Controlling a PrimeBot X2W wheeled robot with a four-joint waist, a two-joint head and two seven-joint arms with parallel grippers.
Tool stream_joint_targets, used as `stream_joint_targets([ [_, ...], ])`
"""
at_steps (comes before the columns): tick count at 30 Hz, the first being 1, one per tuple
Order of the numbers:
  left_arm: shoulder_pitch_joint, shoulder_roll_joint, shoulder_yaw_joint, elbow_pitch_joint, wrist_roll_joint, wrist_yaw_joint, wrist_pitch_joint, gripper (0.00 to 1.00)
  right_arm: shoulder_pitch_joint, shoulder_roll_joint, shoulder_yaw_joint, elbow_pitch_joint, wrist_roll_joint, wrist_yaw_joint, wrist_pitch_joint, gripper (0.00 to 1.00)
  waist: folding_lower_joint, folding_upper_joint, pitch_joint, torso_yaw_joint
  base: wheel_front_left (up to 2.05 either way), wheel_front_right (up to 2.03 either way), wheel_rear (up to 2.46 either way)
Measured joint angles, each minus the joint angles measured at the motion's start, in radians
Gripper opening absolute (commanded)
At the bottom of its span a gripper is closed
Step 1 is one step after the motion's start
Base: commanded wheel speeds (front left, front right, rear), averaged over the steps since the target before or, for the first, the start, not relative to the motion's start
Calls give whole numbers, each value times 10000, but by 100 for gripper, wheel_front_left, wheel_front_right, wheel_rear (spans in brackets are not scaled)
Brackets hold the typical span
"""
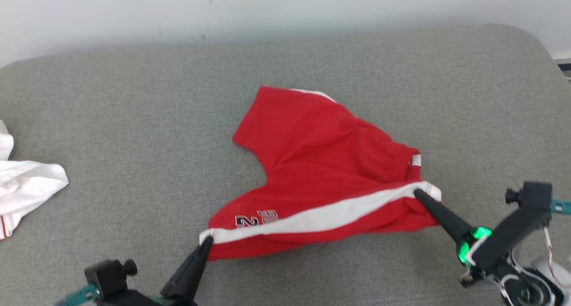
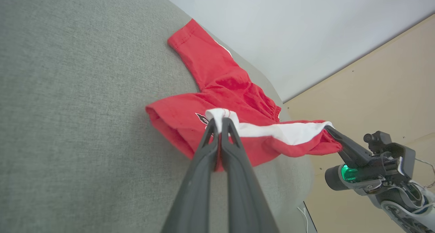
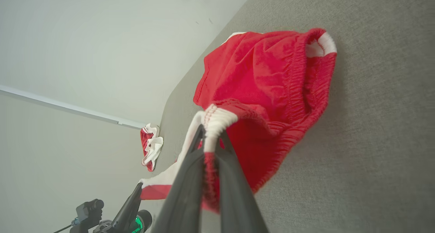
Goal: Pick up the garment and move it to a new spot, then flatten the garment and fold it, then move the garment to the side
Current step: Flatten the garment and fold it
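Left gripper [image 1: 207, 242] and right gripper [image 1: 419, 193] clamp the red shorts [image 1: 321, 163]; right wrist view reveals the waistband [image 3: 299, 80].

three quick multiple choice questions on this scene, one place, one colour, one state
1. Where on the grey cushion does the white garment lie, in the head view? A) middle B) left edge C) far right
2. What colour is the stripe on the red shorts? A) white B) blue C) black
3. The left pincer is: A) open B) shut on nothing C) shut on the stripe

B, it lies at the left edge. A, the band is white. C, it clamps one end of the stripe, and the right pincer clamps the other.
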Motion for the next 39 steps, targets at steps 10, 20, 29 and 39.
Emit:
stream_joint_targets([
  [10,338,31,-134,-495,1057,2,-188,0,1239,-477,38,-403,-575,0,-790,0,3,0,82,-54,0,0,0],
  [20,-41,-144,307,-844,1553,31,-299,0,1464,-104,-161,-696,-763,2,-1672,0,3,0,340,-17,0,0,0],
  [29,-1756,-502,711,-784,1795,13,-351,0,815,311,-610,-587,-1333,2,-2637,0,4,1,806,-94,0,0,0],
  [39,-3878,-817,828,121,2236,4,-272,0,314,1068,-819,-121,-1866,2,-3361,0,5,3,1535,-419,0,0,0],
])
